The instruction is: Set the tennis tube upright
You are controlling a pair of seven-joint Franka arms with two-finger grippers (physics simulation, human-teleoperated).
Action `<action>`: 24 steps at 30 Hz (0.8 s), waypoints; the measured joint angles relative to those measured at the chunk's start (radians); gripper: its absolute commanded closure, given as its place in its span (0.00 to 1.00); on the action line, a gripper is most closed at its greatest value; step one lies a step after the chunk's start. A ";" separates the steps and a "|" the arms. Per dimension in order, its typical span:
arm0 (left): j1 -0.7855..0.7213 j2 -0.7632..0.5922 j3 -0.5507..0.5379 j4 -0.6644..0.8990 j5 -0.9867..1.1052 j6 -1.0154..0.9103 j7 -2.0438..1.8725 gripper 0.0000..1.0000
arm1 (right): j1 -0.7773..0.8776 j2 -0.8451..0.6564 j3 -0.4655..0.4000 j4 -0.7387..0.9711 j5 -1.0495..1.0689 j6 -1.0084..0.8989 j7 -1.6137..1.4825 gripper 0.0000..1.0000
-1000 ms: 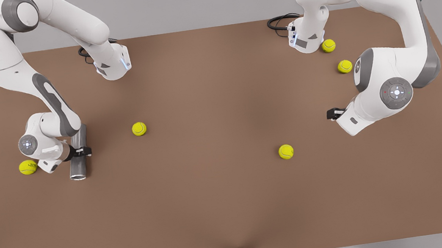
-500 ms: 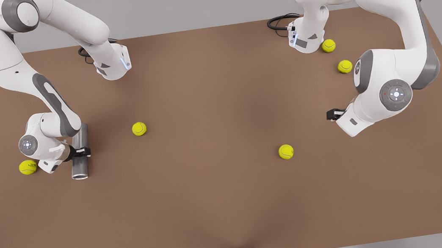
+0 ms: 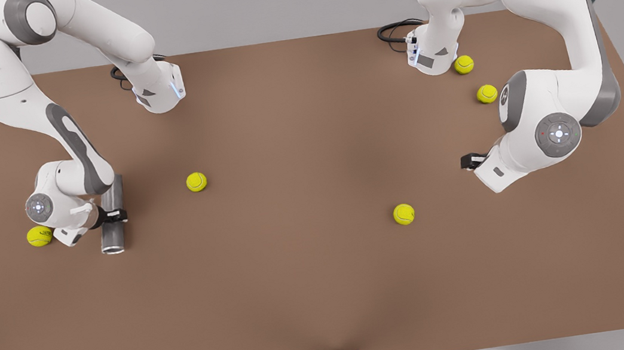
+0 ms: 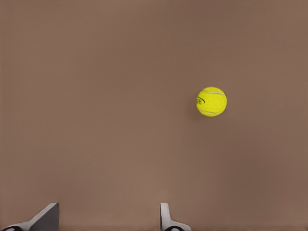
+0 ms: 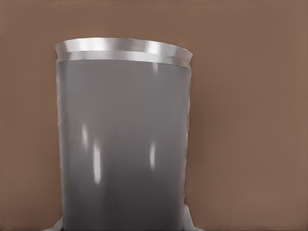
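Front view: your right gripper [image 3: 111,215], at the front view's left, is closed around the middle of the tennis tube [image 3: 112,216], which lies flat on the brown table [image 3: 314,283]; grasping looks done, lifting and turning upright remain. Your left gripper [image 3: 469,161] waits at the front view's right, near a tennis ball [image 3: 404,214], grey walls beyond. Left wrist view: its fingers [image 4: 166,219] stand apart, holding nothing, above brown surface with a yellow tennis ball on it. Right wrist view: the tube's silver rim [image 5: 122,50] points away from the wrist.

You've got two glossy white arms w/ grey joint bands, round caps w/ lit dots, black cables [image 3: 398,31] at bases, black grippers w/ pale fingertips [image 4: 166,219].
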 measured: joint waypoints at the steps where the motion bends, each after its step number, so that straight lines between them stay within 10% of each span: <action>1: -0.001 0.000 0.000 0.000 0.000 0.000 0.000 0.00 | -0.001 -0.001 0.006 0.001 0.000 0.000 0.000 0.28; 24: -0.003 0.000 0.001 0.002 0.000 -0.005 0.000 0.00 | 0.088 -0.001 0.183 0.235 -0.001 -0.230 0.002 0.25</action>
